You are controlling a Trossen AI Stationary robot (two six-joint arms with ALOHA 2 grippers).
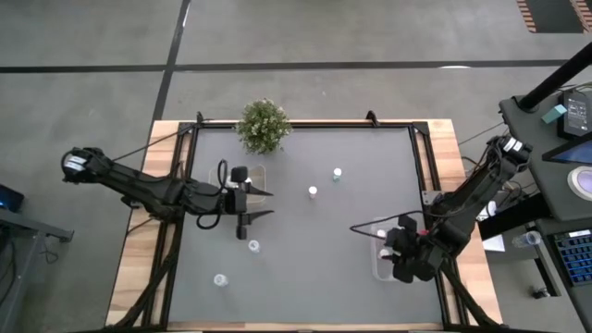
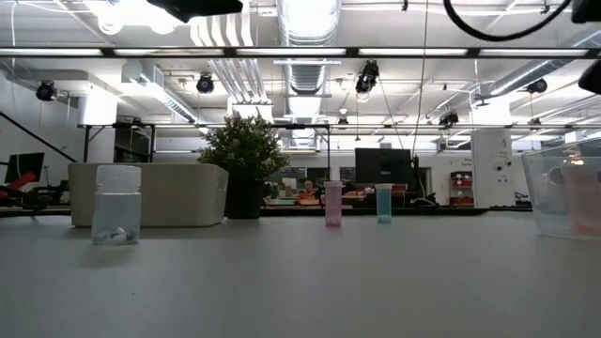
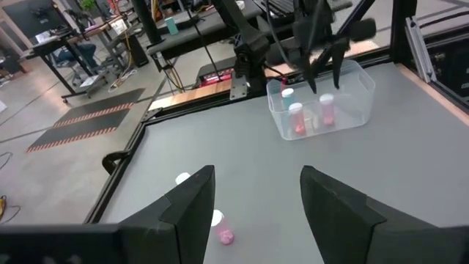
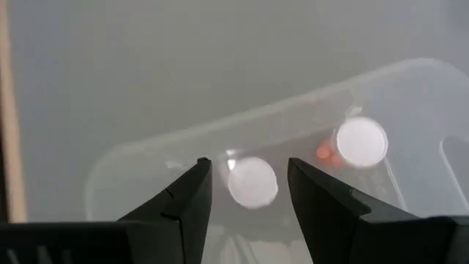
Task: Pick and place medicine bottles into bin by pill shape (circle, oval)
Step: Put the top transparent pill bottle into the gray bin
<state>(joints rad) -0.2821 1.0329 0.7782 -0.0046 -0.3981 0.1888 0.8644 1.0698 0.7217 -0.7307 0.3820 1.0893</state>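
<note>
Bottles stand upright across the grey table [image 1: 305, 277]: two [image 1: 253, 245] near the left edge, just beside the left gripper [image 1: 264, 203], whose fingers are partly open and hold nothing, and two [image 1: 314, 191] mid-table. The right gripper [image 4: 245, 183] hangs over the clear bin [image 4: 139, 176], fingers apart, a white cap [image 4: 252, 182] directly below the gap. The left arm looks nearer the loose bottles.

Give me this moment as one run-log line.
right gripper: open, above clear bin | bottles in bin | left gripper: open, mid-table
</note>
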